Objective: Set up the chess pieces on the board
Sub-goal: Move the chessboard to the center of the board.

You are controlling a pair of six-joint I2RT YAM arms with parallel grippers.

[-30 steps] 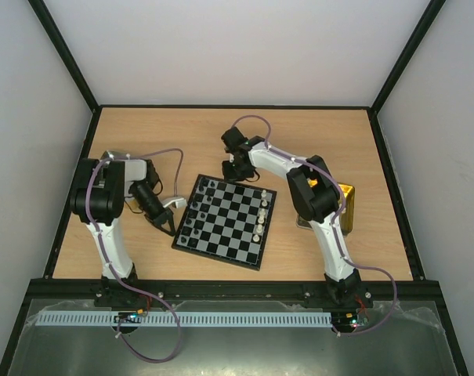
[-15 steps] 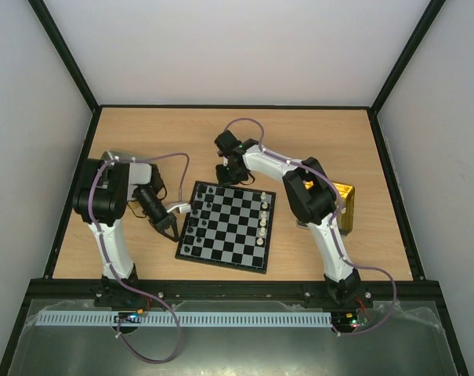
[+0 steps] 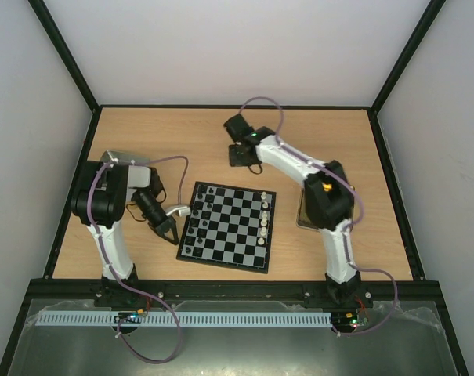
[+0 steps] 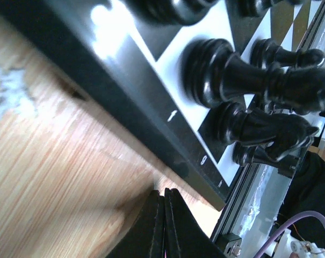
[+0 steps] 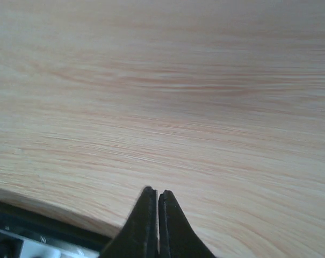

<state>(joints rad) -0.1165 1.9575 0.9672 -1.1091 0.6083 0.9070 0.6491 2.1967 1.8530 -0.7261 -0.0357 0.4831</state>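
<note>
Left gripper (image 3: 170, 232), fingers pressed together on nothing, sits low over the table (image 3: 142, 141) just beside the board's (image 3: 229, 229) left rim, near black chess pieces (image 4: 232, 70), while the right gripper (image 3: 240, 159), likewise closed and empty, reaches beyond the board's far edge.

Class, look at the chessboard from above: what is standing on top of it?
Black pieces stand along the left side of the board, and white pieces along its right. The middle squares look bare. Nothing covers the board from above.
</note>
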